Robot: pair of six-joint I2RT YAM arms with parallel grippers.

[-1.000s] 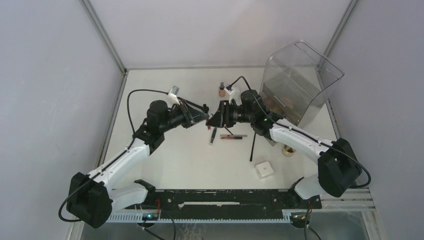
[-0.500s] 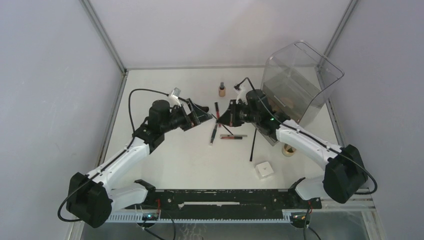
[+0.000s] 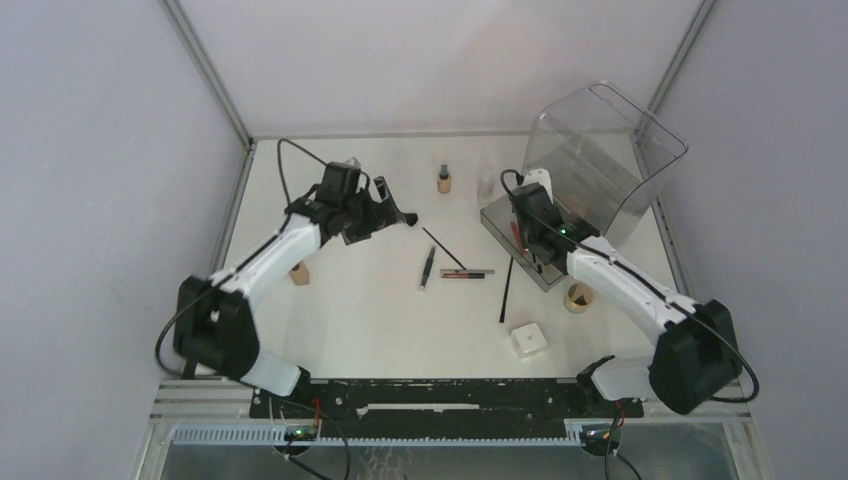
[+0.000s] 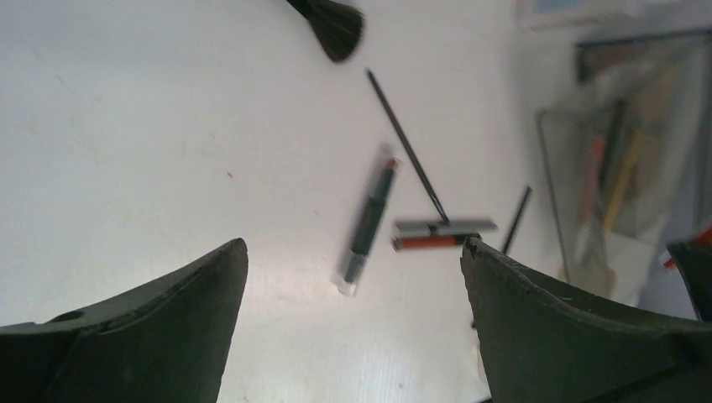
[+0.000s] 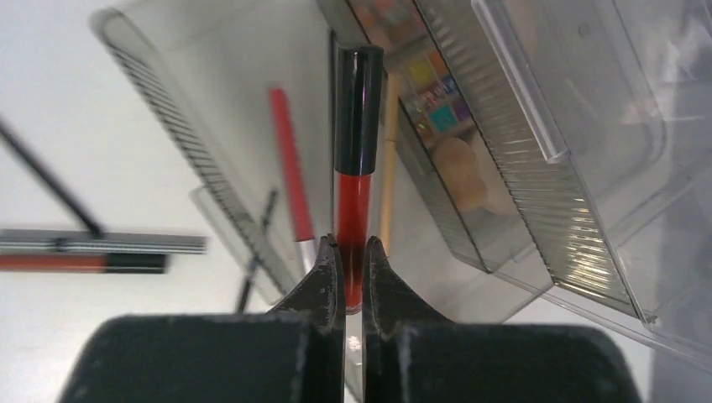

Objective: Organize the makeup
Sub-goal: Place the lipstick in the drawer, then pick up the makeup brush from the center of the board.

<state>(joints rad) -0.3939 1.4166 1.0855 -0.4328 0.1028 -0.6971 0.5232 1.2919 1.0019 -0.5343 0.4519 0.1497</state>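
Left jaws: spread wide, nothing held, above the far left part of the bench (image 3: 350, 320).
Right jaws: clamped on a red lip gloss (image 5: 356, 180) with black cap, held over a clear tray (image 5: 180, 143) toward the right edge.
Mid-bench, loose: dark pencil (image 4: 367, 220), thin brush (image 4: 407, 147), silver-red stick (image 4: 443, 234).
White box (image 3: 528, 339): toward the near edge.
Tan bottle (image 3: 443, 181): toward the far edge.

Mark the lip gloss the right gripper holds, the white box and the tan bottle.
lip gloss (image 5: 353, 210), right wrist view, red barrel.
white box (image 3: 528, 339), top view, top face.
tan bottle (image 3: 443, 184), top view, tan body.
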